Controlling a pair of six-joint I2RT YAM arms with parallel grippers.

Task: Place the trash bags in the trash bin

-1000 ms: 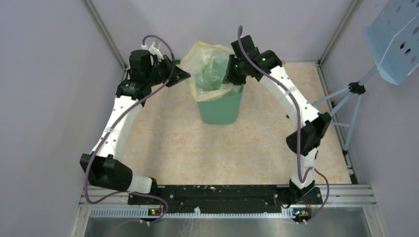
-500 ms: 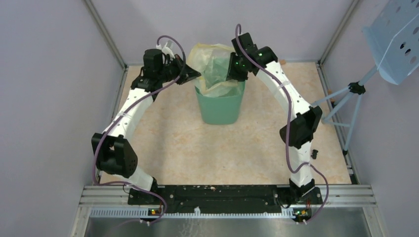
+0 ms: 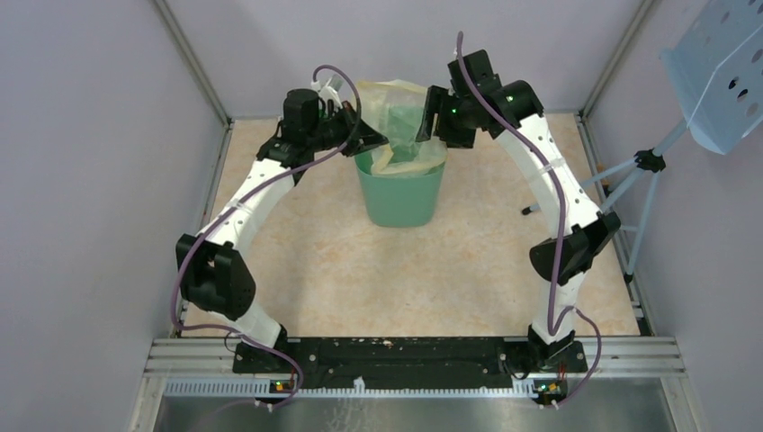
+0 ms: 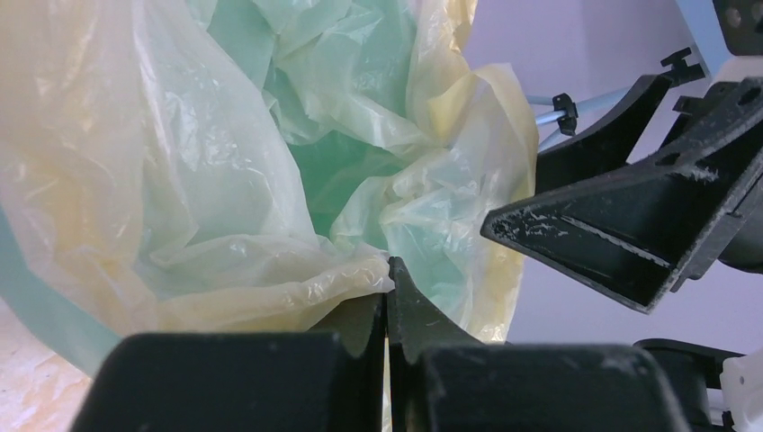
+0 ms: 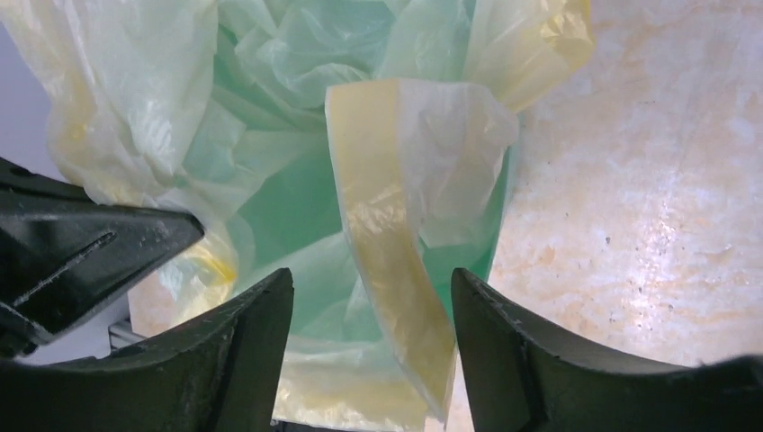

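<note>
The mint-green trash bin [image 3: 400, 198] stands at the back middle of the table. The pale-yellow trash bag [image 3: 393, 117] sits in its mouth and stands up above the rim. My left gripper [image 3: 376, 141] is at the bin's left rim, shut on a fold of the bag [image 4: 270, 279]. My right gripper [image 3: 426, 120] is above the bin's right rim, open, with the bag's yellower rim band [image 5: 382, 243] hanging between its fingers, not pinched. The right gripper's fingers [image 4: 621, 234] show in the left wrist view.
A pale-blue perforated panel [image 3: 720, 72] on a tripod [image 3: 630, 193] stands at the table's right edge. Grey walls close the back and sides. The marbled tabletop [image 3: 387, 279] stretches in front of the bin.
Both arms have shifted right along the bin's mouth. The left gripper moved in over the left rim with the bag. The right gripper moved right and up, and the bag's mouth narrowed.
</note>
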